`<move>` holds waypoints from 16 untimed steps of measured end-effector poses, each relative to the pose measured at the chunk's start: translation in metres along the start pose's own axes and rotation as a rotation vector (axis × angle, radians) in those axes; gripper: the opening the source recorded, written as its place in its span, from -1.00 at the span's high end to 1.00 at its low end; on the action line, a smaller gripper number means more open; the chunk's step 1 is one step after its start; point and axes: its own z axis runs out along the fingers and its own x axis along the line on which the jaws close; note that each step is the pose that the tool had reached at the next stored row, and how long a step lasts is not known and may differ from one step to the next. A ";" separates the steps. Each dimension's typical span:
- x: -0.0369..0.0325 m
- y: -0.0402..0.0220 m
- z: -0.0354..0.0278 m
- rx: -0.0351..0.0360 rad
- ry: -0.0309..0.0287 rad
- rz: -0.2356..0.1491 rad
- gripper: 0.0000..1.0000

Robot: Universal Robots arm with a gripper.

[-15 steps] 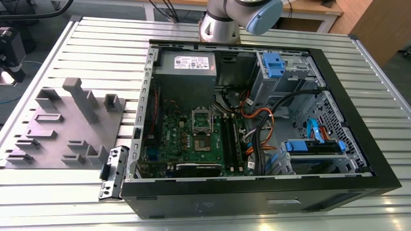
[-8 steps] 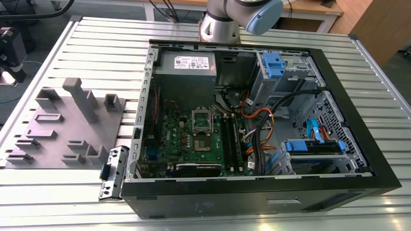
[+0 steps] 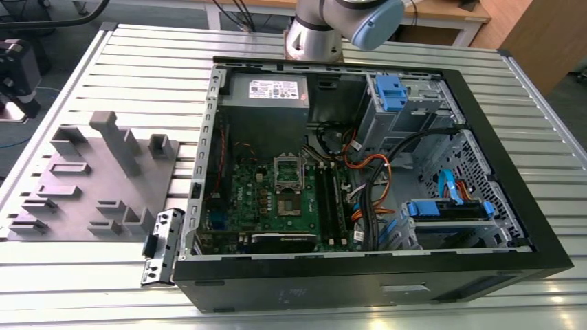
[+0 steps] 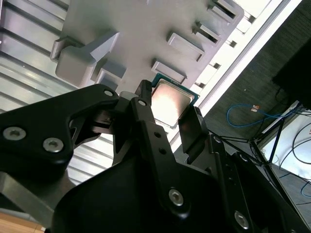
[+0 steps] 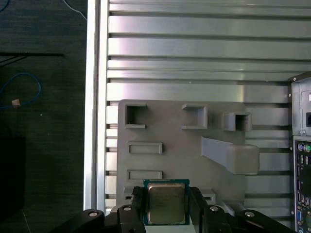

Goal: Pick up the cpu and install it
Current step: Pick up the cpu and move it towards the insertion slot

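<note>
The gripper (image 5: pixel 166 202) has its 2 black fingers (image 5: pixel 137 204) clenched on the 1 cpu (image 5: pixel 166 206), a flat square chip with a dull silvery top and a thin green rim. It hangs over 1 matte grey plate (image 5: pixel 170 126) of raised rectangular pockets. The ribbed aluminium table (image 5: pixel 194 48) lies beneath, and 1 open black computer case (image 3: pixel 367 289) stands beside the plate.
</note>
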 end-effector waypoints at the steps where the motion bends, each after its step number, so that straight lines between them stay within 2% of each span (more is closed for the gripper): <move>1: -0.0005 0.0000 0.0000 0.0001 0.0001 0.000 0.06; 10: -0.0080 0.0001 0.0002 0.0000 -0.0001 0.000 0.06; 16: -0.0081 0.0002 -0.0025 0.0000 0.0001 0.000 0.06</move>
